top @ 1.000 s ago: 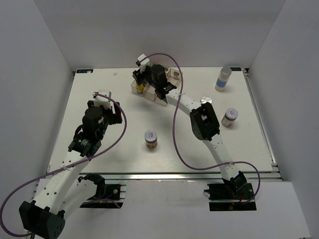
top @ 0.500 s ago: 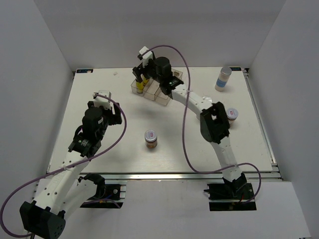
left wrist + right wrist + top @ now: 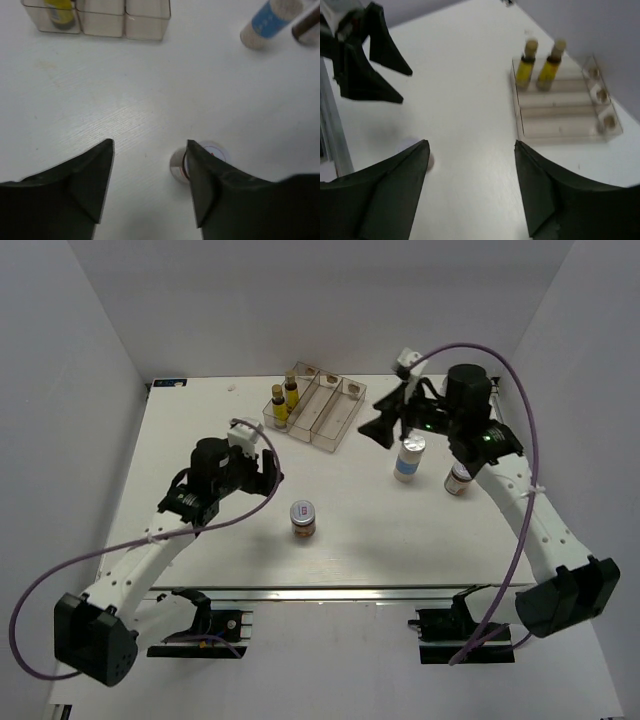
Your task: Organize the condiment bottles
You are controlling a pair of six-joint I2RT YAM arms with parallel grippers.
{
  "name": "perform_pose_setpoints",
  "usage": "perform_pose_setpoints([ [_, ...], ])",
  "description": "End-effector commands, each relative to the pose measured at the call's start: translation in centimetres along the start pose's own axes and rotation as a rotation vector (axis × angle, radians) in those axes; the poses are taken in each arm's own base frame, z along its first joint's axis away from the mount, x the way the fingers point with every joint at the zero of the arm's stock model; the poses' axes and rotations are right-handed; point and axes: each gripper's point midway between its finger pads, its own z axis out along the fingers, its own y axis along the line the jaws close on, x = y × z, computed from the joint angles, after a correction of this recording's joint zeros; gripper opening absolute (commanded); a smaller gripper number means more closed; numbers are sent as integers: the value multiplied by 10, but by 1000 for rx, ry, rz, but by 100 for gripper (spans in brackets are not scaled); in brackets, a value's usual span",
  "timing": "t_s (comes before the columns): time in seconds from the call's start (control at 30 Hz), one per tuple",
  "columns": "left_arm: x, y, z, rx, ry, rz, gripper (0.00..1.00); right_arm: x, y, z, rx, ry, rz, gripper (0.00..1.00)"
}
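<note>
Left gripper (image 3: 149,145), right gripper (image 3: 470,145): both part-open, empty. Brown jar (image 3: 212,152) sits under one left finger, not between them; descending likely knocks it over.

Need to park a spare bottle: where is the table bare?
Widest bare patch: the far-left table, between the tray and the left edge. Also bare: the near strip right of the middle jar, in front of the white bottle. Crowded: around that bottle and the right jar, beside the right claw.
</note>
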Motion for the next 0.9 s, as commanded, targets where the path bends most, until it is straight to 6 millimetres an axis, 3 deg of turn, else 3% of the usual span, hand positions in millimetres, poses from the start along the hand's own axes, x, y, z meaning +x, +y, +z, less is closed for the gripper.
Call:
perform_pose_setpoints([
  [0.0, 15, -35, 8, 97, 128, -76, 84, 59, 9, -56, -53, 110, 284, 76],
  [0.03, 23, -53, 10, 106, 155, -52, 88, 61, 4, -64, -25, 87, 281, 81],
  [0.07, 21, -47, 12, 20, 151, -41, 92, 64, 2, -71, -1, 74, 287, 88],
  [0.1, 28, -50, 14, -14, 176, -61, 95, 62, 5, -81, 23, 51, 284, 89],
  [0.17, 39, -63, 15, -61, 229, -46, 96, 81, 0, -89, 64, 60, 315, 89],
  [0.2, 44, -53, 12, -157, 246, -57, 98, 81, 2, -94, 70, 49, 329, 89],
  [0.23, 49, -62, 11, -171, 263, -36, 98, 84, 2, -96, 73, 50, 338, 89],
  [0.3, 56, -57, 16, -260, 288, -30, 98, 87, 1, -100, 83, 54, 351, 89],
  [0.47, 96, -71, 33, -299, 417, 12, 98, 95, -4, -106, 92, 52, 382, 89],
  [0.73, 120, -73, 56, -354, 488, 43, 98, 97, -5, -109, 98, 48, 381, 89],
  [0.83, 120, -76, 62, -346, 486, 41, 85, 97, -5, -110, 101, 46, 371, 89],
  [0.87, 118, -77, 63, -342, 480, 38, 71, 98, -4, -110, 98, 46, 368, 89],
])
